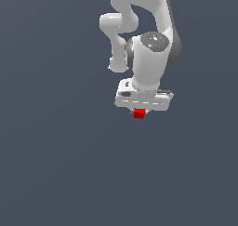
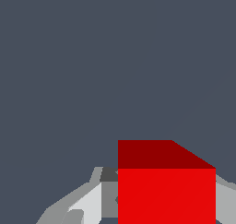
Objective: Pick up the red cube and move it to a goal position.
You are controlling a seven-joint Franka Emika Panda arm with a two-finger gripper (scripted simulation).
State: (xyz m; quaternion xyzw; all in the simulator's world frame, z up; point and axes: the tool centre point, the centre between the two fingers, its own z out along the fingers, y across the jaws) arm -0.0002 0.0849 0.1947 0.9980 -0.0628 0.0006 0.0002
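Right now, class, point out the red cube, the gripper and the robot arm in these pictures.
red cube (image 2: 166, 195): wrist view, on its bright front face.
gripper (image 1: 139, 112): exterior view, midway between the fingertips, under the white hand.
robot arm (image 1: 148, 67): exterior view, on the rounded white link above the hand.

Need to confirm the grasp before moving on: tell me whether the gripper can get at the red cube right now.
Probably yes: the red cube sits directly under the gripper, and in the wrist view it appears between the fingers. Nothing else lies near to block it.
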